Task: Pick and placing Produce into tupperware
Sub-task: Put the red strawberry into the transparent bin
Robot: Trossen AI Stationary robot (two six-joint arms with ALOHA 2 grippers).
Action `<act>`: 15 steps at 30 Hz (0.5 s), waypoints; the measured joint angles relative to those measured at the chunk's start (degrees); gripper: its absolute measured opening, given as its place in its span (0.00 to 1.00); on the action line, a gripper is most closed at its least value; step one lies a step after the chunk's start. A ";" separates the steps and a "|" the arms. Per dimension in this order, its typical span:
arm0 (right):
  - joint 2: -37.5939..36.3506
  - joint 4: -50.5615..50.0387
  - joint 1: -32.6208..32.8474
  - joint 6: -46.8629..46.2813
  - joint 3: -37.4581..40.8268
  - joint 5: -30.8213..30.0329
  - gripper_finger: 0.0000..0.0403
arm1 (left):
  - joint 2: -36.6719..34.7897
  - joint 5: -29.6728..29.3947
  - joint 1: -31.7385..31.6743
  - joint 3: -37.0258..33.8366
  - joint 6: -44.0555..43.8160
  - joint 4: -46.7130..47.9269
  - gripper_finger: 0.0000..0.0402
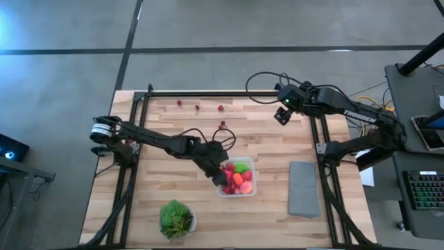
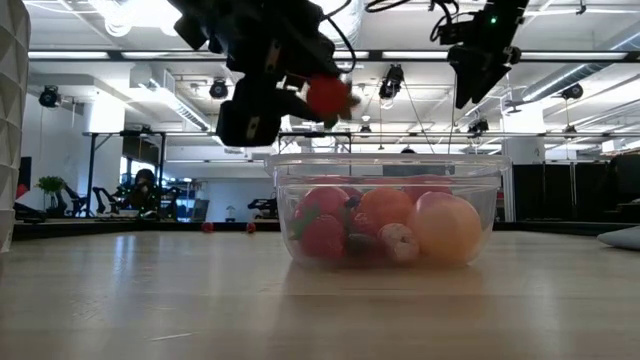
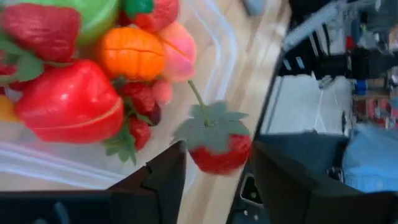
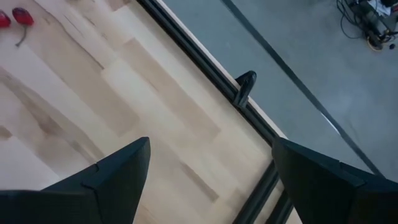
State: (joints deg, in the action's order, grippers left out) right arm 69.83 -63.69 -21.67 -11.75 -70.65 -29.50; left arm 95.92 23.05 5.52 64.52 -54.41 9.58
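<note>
Operator: Now, report the status of the left gripper [image 1: 223, 171].

Technician: The left gripper is positioned over the 9 o'clock rim of the tupperware [image 1: 252, 190]. Its fingers are opening around a strawberry [image 3: 219, 152], with one finger on each side of the fruit. The strawberry's green leaf cap and stem face the wrist camera. In the low view the fruit hangs above the container's rim, clear of the contents.

Operator: Where is the tupperware?

Technician: It is near the table [image 1: 270, 139] centre, slightly toward 4 o'clock. It holds a pile of produce [image 1: 238, 178]: red berries, an orange piece, a lime-green piece and a pink-yellow piece. The pile reaches roughly to the rim.

Operator: Is there any loose produce?

Technician: Four small red pieces [image 1: 198, 107] lie on the table between 11 and 12 o'clock, well apart from the container.

Operator: What is the status of the right gripper [image 1: 282, 115]?

Technician: It is released, with the fingers spread wide and nothing between them. It is raised over the table edge at about 1 o'clock.

Operator: What other items are present?

Technician: A grey slab [image 1: 303, 187] lies flat at 3 o'clock. A leafy plant in a white bowl [image 1: 177, 219] stands at 7 o'clock.
</note>
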 joint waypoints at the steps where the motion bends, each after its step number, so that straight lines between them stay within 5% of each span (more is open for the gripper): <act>1: -0.18 0.11 0.00 -0.04 -0.02 0.00 0.82 | 0.00 -0.67 0.00 -0.16 -0.74 -0.15 0.42; 8: -0.25 0.09 0.00 -0.19 -2.26 0.11 0.82 | -0.08 -0.61 -0.92 -0.26 -2.06 -1.41 0.56; 15: -0.28 0.94 0.00 0.21 -3.15 0.09 0.82 | -3.99 -2.61 -4.74 -0.39 1.13 4.59 0.58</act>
State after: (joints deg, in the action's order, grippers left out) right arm 69.56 -62.74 -21.67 -11.55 -73.80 -29.41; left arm 91.93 20.44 0.78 64.14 -53.29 14.16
